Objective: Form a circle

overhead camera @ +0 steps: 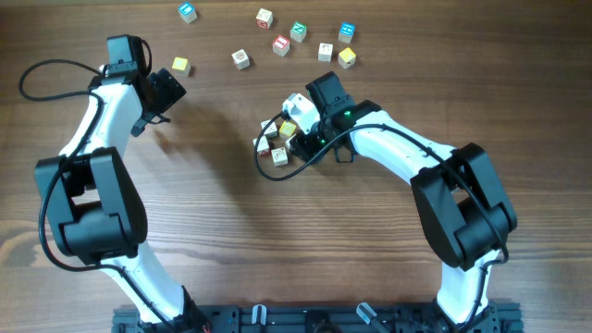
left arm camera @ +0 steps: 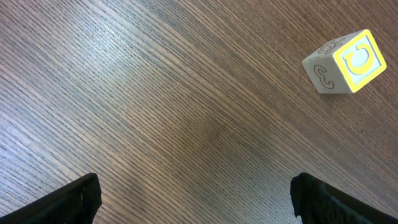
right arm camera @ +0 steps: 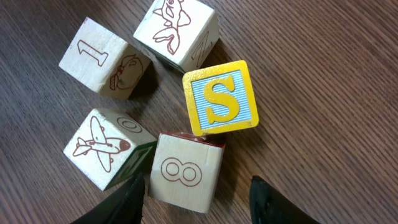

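On my far left, my left hand (left arm camera: 196, 202) hangs over the dark brown wood-grain worktop (left arm camera: 155, 112), fingers spread wide and nothing between them. Just to its right lies a small white wooden cube with a yellow-framed face (left arm camera: 345, 62), clear of both fingers.

Further right, along the far side of the worktop, a scatter of loose small wooden cubes (overhead camera: 281, 44) shows blue, red, green and yellow faces, most of them well apart from each other.

Nearer me, towards the middle, sits the ring of five small wooden cubes (overhead camera: 278, 156), packed round a small patch of bare wood. In my right wrist view it is made up of:
- the pale cube marked with a red 1 (right arm camera: 102, 59)
- the pale cube with a red fish drawing (right arm camera: 177, 31)
- the yellow-edged cube with a yellow S on blue (right arm camera: 221, 99), set a little askew and touching the cube below it
- the pale cube marked with a red 8 (right arm camera: 186, 171)
- the pale cube with a red aeroplane drawing (right arm camera: 102, 149), up against the 8 cube

My right hand (right arm camera: 199, 202) hovers right over the ring, its fingers partly parted either side of the 8 cube. The finger on the aeroplane side sits just beside the cube and bare wood shows before the other, so I am gripping nothing
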{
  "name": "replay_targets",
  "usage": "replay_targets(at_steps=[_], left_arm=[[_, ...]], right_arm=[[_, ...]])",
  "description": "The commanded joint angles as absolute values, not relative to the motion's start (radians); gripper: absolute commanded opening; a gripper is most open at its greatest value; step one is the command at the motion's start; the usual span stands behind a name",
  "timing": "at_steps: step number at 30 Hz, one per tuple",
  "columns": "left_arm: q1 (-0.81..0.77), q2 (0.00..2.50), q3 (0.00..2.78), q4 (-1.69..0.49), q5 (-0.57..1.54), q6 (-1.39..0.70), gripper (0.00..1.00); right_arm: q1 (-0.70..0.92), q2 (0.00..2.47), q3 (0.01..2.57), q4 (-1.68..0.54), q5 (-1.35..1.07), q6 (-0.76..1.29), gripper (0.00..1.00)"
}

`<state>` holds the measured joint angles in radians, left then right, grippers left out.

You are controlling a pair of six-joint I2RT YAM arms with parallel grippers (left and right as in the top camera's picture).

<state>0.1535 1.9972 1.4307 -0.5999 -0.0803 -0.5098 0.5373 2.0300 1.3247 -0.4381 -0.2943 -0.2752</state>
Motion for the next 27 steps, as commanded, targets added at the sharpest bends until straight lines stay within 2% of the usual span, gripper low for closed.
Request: replay_targets(at_steps=[1, 5, 13, 17, 23, 25, 27], left_arm=[[0.155, 1.981, 1.441, -0.599, -0.079, -0.502, 1.0], [0.155, 1.981, 1.441, -0.599, -0.079, -0.503, 1.0], [0.155, 1.981, 1.441, -0.599, -0.079, -0.502, 1.0], [0.155, 1.981, 1.441, -0.599, -0.079, -0.502, 1.0], [0.155, 1.981, 1.441, -0.599, -0.079, -0.502, 1.0], [0.155, 1.981, 1.441, -0.599, -0.079, -0.503, 1.0], [0.155, 1.981, 1.441, -0.599, -0.079, -0.503, 1.0]], right_arm=[[0.54, 2.046, 1.328, -0.425, -0.292, -0.284, 0.54], [0.541, 2.046, 1.328, -0.419, -0.328, -0.271, 0.5], [0.54, 2.046, 1.328, -0.432, -0.327, -0.257, 0.51], [0.541, 2.046, 1.327, -0.435, -0.327, -0.196, 0.54], [0.54, 2.046, 1.327, -0.43, -0.323, -0.196, 0.46], [0.54, 2.046, 1.327, -0.431, -0.323, -0.196, 0.41], [0.54, 2.046, 1.327, -0.435, -0.324, -0.196, 0.42]])
